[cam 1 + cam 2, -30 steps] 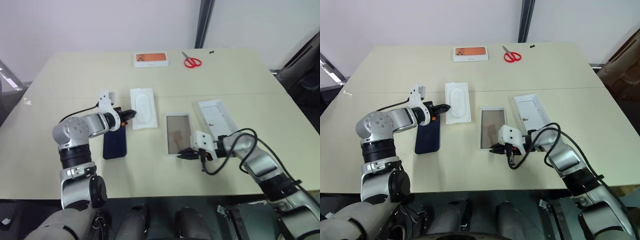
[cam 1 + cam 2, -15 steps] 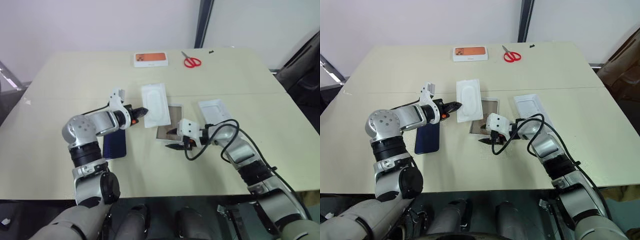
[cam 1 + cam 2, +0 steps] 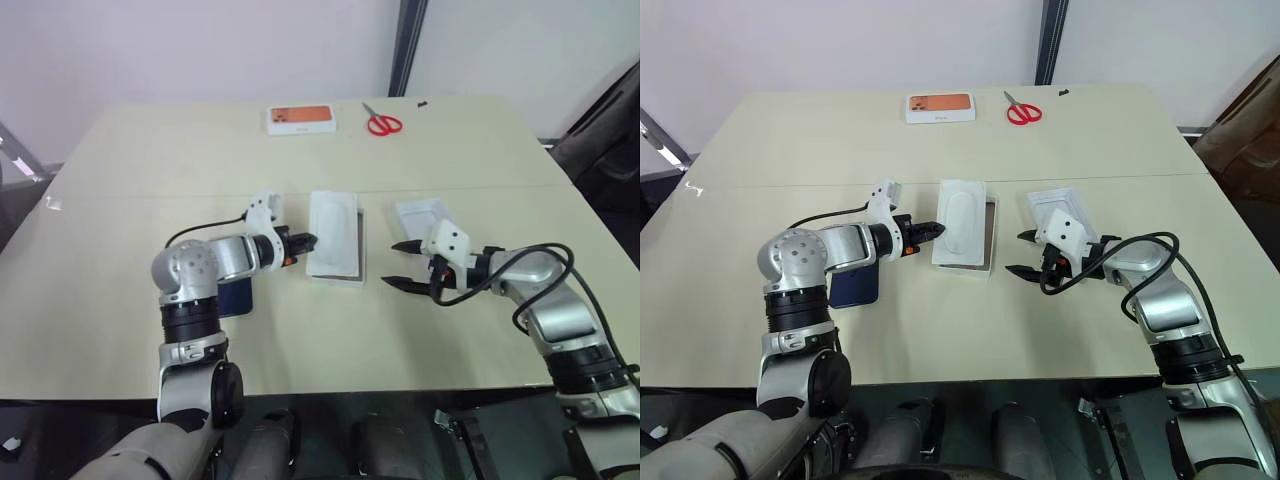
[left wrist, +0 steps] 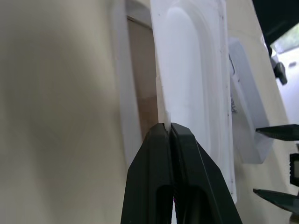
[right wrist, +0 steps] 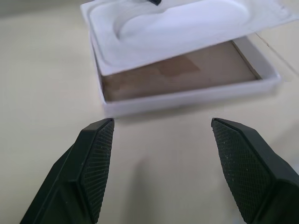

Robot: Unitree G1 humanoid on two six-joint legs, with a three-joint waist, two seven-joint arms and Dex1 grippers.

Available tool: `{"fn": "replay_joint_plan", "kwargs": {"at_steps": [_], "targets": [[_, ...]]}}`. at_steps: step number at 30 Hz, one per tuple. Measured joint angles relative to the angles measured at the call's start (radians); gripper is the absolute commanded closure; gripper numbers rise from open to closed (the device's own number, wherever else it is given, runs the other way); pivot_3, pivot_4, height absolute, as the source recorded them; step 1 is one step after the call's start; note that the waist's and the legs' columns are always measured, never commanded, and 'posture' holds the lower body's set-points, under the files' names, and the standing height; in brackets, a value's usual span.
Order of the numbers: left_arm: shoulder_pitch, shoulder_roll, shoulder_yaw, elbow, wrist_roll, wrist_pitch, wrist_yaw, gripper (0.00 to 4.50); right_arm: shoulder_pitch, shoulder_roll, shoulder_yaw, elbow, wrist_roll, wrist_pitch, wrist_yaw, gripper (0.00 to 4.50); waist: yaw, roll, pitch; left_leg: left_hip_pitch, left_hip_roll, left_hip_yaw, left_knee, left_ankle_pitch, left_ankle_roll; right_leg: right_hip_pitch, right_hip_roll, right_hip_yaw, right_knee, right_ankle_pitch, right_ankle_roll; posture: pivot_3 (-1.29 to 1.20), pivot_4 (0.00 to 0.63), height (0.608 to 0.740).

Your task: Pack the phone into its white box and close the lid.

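Phone [image 3: 855, 287], one only, lies on the table [image 3: 790, 150] under the left arm. One white box [image 3: 350, 262] sits centre, one tray insert [image 3: 333, 233] over it, pinched by the left gripper [image 3: 308, 241]. Right gripper [image 3: 405, 264] gapes wide beside one lid [image 3: 422, 215].

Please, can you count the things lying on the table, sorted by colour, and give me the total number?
White: 4, the white box, the tray insert, the lid and the box with the orange picture
Dark blue: 1, the phone
Red: 1, the scissors
Total: 6
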Motion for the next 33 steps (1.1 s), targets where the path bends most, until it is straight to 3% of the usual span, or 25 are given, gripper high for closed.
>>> {"fn": "replay_joint_plan", "kwargs": {"at_steps": [2, 7, 12, 16, 20, 24, 29, 33], "targets": [[-0.001, 0.005, -0.013, 0.022, 0.004, -0.003, -0.018, 3.49, 0.006, 0.004, -0.005, -0.012, 0.003, 0.009, -0.018, 1.0, 0.0, 0.0, 0.0, 0.0, 0.0, 0.0, 0.0, 0.0, 0.0, 0.0, 0.0, 0.0, 0.0, 0.0, 0.0, 0.0, 0.15, 0.734], [-0.008, 0.036, -0.067, 0.038, 0.019, -0.022, -0.048, 1.01, 0.013, 0.009, -0.005, -0.048, 0.007, 0.025, -0.042, 1.0, 0.003, 0.0, 0.0, 0.0, 0.0, 0.0, 0.0, 0.0, 0.0, 0.0, 0.0, 0.0, 0.0, 0.0, 0.0, 0.0, 0.15, 0.734], [-0.01, 0.059, -0.08, 0.037, 0.027, -0.058, -0.069, 1.01, 0.005, 0.016, -0.005, -0.045, 0.008, 0.027, -0.056, 1.0, 0.002, 0.0, 0.0, 0.0, 0.0, 0.0, 0.0, 0.0, 0.0, 0.0, 0.0, 0.0, 0.0, 0.0, 0.0, 0.0, 0.15, 0.734], [-0.017, 0.099, -0.1, 0.028, 0.031, -0.144, -0.114, 1.01, -0.078, 0.107, -0.012, -0.034, 0.045, 0.075, -0.104, 1.0, -0.005, 0.0, 0.0, 0.0, 0.001, 0.0, -0.001, 0.0, 0.0, -0.001, 0.0, 0.0, 0.0, 0.0, 0.0, 0.0, 0.15, 0.734], [-0.002, 0.189, -0.141, -0.021, 0.059, -0.317, -0.225, 0.93, -0.188, 0.204, -0.005, 0.013, 0.04, 0.116, -0.192, 2.33, -0.004, 0.0, 0.0, 0.0, 0.0, 0.0, -0.003, 0.001, -0.001, -0.002, 0.0, 0.001, 0.0, 0.0, 0.0, 0.0, 0.15, 0.734], [0.095, 0.355, -0.177, -0.061, 0.102, -0.5, -0.406, 0.93, -0.225, 0.269, 0.063, 0.076, -0.016, 0.123, -0.248, 4.43, -0.005, 0.001, 0.0, 0.0, 0.0, 0.001, -0.006, 0.001, -0.002, -0.003, 0.0, 0.001, -0.001, 0.0, 0.0, 0.0, 0.15, 0.734], [0.229, 0.535, -0.242, -0.106, 0.129, -0.642, -0.651, 0.93, -0.288, 0.346, 0.124, 0.186, -0.062, 0.199, -0.319, 4.47, -0.002, 0.001, 0.0, 0.0, 0.0, 0.0, -0.007, 0.002, -0.002, -0.004, -0.001, 0.001, -0.001, 0.0, -0.001, 0.0, 0.15, 0.734], [0.304, 0.582, -0.246, -0.168, 0.142, -0.748, -0.742, 0.93, -0.346, 0.36, 0.172, 0.229, -0.1, 0.232, -0.323, 4.47, 0.0, 0.001, 0.0, 0.0, 0.0, 0.0, -0.007, 0.002, -0.002, -0.003, -0.001, 0.001, -0.002, 0.0, -0.001, 0.0, 0.15, 0.734]]}}
